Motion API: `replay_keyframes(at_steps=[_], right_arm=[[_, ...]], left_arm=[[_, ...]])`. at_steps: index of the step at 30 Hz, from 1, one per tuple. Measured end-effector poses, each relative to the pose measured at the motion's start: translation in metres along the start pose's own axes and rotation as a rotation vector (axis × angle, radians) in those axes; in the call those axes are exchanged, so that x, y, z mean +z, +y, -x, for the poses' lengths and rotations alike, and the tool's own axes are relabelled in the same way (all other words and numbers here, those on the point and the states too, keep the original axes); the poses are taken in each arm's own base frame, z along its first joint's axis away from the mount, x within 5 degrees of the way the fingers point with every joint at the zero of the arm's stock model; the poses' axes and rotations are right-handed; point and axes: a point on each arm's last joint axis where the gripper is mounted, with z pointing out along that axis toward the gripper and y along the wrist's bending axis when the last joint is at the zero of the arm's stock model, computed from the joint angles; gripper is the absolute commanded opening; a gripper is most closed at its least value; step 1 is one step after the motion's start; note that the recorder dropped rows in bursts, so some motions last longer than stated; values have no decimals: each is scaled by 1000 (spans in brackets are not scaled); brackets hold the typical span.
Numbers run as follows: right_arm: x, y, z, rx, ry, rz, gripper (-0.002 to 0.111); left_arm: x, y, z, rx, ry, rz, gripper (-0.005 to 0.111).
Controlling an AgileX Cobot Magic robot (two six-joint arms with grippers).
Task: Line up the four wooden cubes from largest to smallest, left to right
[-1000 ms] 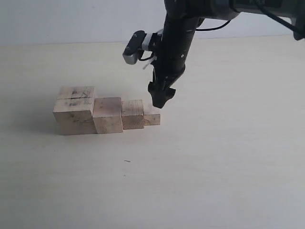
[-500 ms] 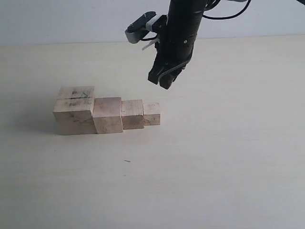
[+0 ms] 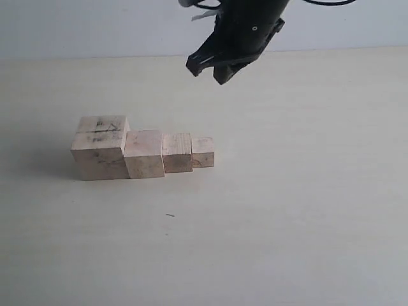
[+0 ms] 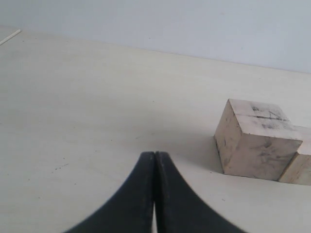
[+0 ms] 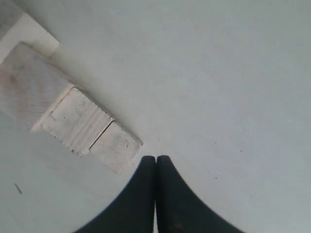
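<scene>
A: What has been changed since a second ago?

B: The right gripper has been lifted off from beside the smallest cube and is now carried high, well above the row and behind it. The cubes themselves have not been shifted.

A: How is the row laid out?

B: Everything can be placed from the largest cube, the one marked with dark smudges and a groove. The second cube is set touching its right side, and the third cube is set against that one. The smallest is at the end farthest from it — four in contact, stepping down in size along the counter.

A: Why is it left so?

B: The order asked for appears to be met, so the row is judged finished. The arm is probably being cleared so that nothing gets knocked.

A: And the grippers?

B: In its wrist view the right one is seen pressed together — nothing pinched, nothing touched. The left gripper is likewise closed up and empty, and is held apart from the largest cube.
</scene>
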Motion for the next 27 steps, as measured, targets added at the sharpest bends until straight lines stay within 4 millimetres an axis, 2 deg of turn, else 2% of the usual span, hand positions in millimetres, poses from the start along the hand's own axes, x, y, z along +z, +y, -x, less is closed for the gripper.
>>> replay_keyframes(at_steps=[1,2,3,4,5,6,10,16,27], right_arm=[[-10,2,-5,9,-39,-4,0],[-31,7,-17,25,-110,-4,0],[-39,9,-25,35,-143,-1,0],[-52,15,-41,61,-193,9,0],[-61,17,-48,80,-228,15,0],[-78,22,-60,109,-287,26,0],[-123,31,-85,153,-397,41,0],[-159,38,-99,183,-470,55,0],[-194,40,-115,162,-568,6,0]], left_arm=[[0,0,0,0,0,0,0],[0,0,0,0,0,0,0],[0,0,0,0,0,0,0],[0,0,0,0,0,0,0],[0,0,0,0,0,0,0],[0,0,0,0,0,0,0],[0,0,0,0,0,0,0],[0,0,0,0,0,0,0],[0,0,0,0,0,0,0]])
